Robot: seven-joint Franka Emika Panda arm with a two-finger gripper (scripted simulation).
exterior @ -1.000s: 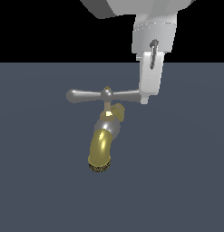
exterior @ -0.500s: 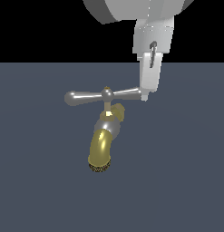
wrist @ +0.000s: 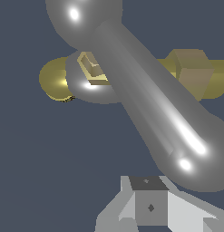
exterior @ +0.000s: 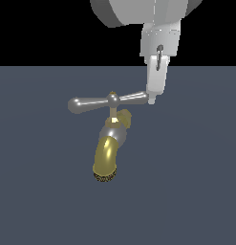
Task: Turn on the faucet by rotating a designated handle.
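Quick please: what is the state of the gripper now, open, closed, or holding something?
Gripper: cannot be told whether open or closed; its fingers are against the end of the handle, not visibly clamped on it.

A flat tabletop [exterior: 38, 201] of dark blue-grey colour fills the lower part of the exterior view — above it the background [exterior: 43, 28] is plain black.

The arm [exterior: 138, 12] was a grey rounded housing; its gripper [exterior: 152, 99] was white, blocky, with a small dark slot.
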